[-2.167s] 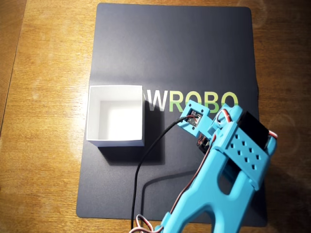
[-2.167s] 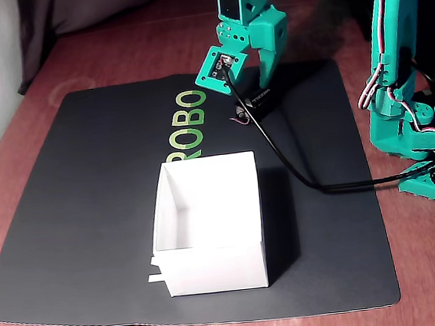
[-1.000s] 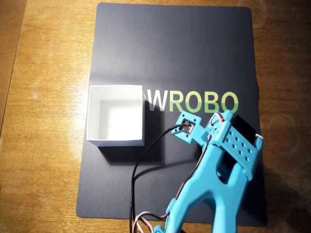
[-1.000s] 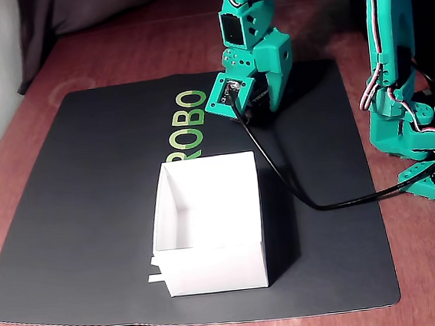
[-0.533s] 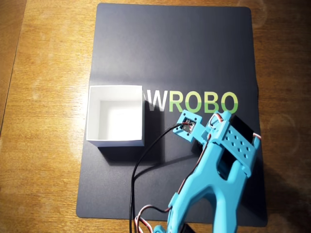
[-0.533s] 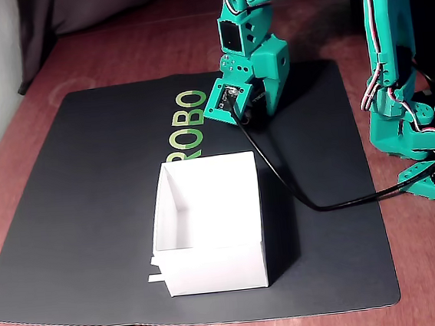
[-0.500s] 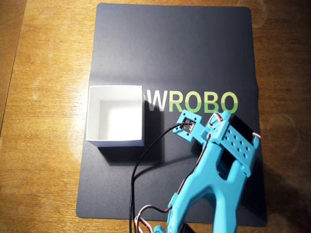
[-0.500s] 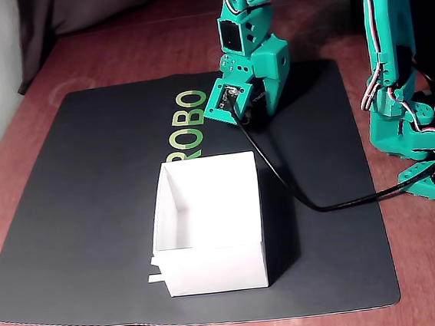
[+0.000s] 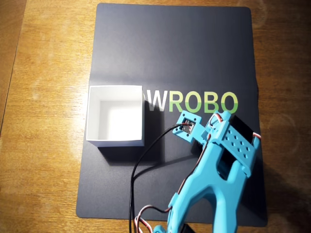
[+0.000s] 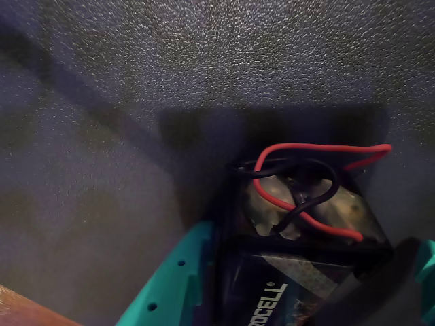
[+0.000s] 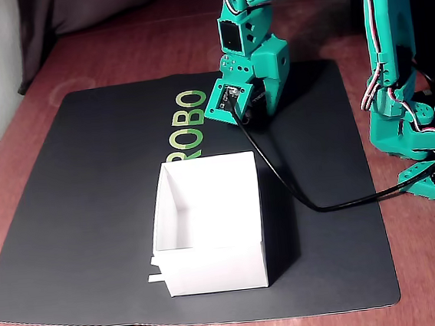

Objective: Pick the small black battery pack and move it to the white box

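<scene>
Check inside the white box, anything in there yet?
The white box looks empty: bare white floor in overhead view. In the fixed view its near wall hides part of the floor. The battery pack sits between the fingers.

Hidden and cut-off parts around the battery pack and arm

We see the battery pack point(image 10: 299, 272) mainly in the wrist view, its near end cut by the bottom edge and its label clipped to "ROCELL"; the overhead view hides it beneath the gripper point(image 11: 252, 107), and the fixed view shows part of it beside the gripper. The jaws stand part open. The mat's point(image 9: 146, 43) lettering is partly covered by the white box point(image 9: 115, 121) and arm.
</scene>
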Robot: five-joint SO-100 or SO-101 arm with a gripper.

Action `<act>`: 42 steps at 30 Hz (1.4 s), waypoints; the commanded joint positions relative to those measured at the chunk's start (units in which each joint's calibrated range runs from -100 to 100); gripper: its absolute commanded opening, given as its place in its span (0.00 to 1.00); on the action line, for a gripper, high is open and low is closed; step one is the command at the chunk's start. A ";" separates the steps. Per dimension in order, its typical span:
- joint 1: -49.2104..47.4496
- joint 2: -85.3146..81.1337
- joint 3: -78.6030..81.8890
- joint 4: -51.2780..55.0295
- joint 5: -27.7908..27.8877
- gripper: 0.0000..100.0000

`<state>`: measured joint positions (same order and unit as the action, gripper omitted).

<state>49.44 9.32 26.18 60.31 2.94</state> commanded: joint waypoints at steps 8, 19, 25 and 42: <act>0.70 0.63 0.26 1.56 0.34 0.17; 0.82 0.63 0.26 4.19 0.29 0.13; 0.82 0.63 0.26 5.42 -0.04 0.11; 0.82 0.54 0.26 5.42 -0.04 0.08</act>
<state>49.44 9.41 25.64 63.98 3.10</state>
